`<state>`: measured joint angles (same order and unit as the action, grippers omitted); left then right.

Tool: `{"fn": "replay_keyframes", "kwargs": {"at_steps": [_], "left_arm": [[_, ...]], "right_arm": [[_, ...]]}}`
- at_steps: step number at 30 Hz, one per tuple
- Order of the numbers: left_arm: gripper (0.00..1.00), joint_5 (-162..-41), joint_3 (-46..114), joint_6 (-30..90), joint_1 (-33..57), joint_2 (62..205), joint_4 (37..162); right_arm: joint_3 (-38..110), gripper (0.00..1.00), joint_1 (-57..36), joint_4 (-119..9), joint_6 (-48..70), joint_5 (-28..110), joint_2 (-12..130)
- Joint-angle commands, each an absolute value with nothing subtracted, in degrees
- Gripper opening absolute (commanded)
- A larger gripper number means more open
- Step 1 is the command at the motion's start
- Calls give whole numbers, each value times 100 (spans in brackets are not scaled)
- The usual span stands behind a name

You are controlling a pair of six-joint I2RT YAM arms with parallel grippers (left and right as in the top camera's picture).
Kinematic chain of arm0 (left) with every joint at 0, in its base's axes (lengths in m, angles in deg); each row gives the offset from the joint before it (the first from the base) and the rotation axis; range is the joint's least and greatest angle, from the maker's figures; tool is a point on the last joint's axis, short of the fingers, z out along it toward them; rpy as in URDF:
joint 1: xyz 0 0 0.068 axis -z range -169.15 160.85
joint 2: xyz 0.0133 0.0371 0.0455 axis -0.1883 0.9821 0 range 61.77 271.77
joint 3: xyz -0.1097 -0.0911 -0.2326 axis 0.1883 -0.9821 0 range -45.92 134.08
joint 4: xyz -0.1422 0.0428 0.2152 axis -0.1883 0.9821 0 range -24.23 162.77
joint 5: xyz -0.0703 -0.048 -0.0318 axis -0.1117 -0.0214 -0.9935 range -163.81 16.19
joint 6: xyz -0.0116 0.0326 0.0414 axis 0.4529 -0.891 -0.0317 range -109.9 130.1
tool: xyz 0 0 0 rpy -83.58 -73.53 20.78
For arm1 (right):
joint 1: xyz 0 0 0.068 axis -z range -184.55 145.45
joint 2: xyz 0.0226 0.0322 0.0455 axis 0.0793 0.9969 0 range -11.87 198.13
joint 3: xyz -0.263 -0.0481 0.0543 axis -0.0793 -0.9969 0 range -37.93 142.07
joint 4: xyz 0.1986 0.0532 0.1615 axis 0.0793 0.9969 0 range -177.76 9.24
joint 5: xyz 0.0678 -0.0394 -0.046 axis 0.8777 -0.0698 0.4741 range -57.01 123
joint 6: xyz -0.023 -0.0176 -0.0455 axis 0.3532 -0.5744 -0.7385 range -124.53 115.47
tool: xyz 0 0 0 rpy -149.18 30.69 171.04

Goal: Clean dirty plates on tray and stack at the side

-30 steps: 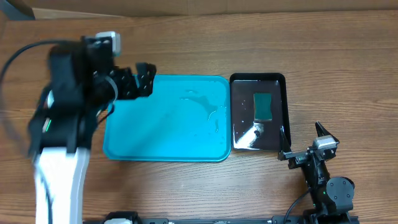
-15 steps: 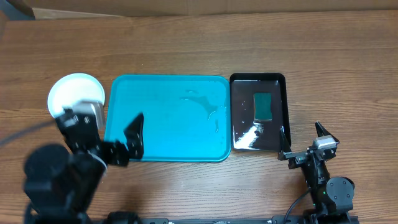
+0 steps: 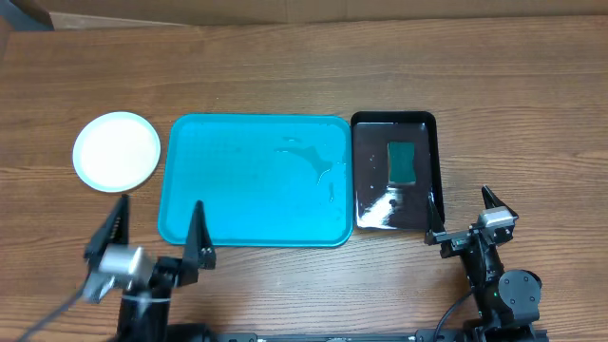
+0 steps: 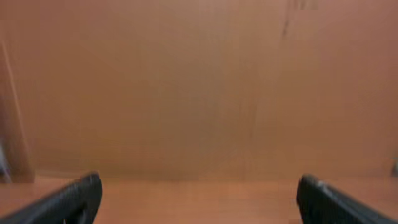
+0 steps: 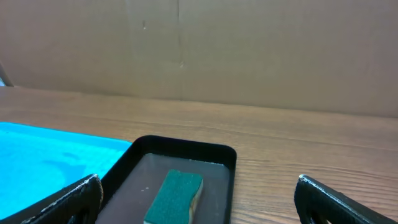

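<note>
The white plate (image 3: 117, 151) sits on the desk (image 3: 285, 66). The left tool (image 3: 158, 209) is spread wide and holds nothing. Next comes the blue tray (image 3: 256, 180), then a black tray (image 3: 370, 171) with a green sponge (image 3: 403, 161). The right tool (image 3: 460, 213) is spread wide and holds nothing.

Table (image 3: 285, 57) is showing brown wood grain, matt, with fine streaks running lengthwise. Turquoise tray (image 3: 247, 204) is reading as smooth moulded plastic, satin, with a few shinier wet-looking streaks toward its right side. Black tray (image 3: 370, 190) is looking glossy, throwing white glare off its lower part. Green sponge (image 3: 403, 161) is looking rough, porous and dull, with a paler layer showing under the green face. White plate (image 3: 117, 151) is coming across smooth, with low sheen. Backdrop (image 5: 249, 50) is looking like matt brown cardboard. Fingers of left gripper (image 3: 160, 202) and right gripper (image 3: 459, 211) are looking like matt black plastic.
</note>
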<state>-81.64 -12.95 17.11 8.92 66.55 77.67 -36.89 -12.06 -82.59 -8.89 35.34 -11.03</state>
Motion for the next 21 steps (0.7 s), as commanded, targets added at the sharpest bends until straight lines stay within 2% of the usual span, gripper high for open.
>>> {"fn": "replay_keyframes", "kwargs": {"at_steps": [1,4,9,21], "left_arm": [[99,-8088,-1896,1630,848,6253,6762],[100,-8110,-2397,1682,853,6203,5640],[100,-8127,-3230,1877,853,6198,4683],[100,-7764,-4558,2041,853,6198,4430]], "right_arm": [[-3746,100,-1181,-8299,-906,3504,-1170],[-3746,100,-1181,-8299,-906,3506,-1170],[-3746,100,-1181,-8299,-906,3506,-1170],[-3746,100,-1181,-8299,-906,3504,-1170]]}}
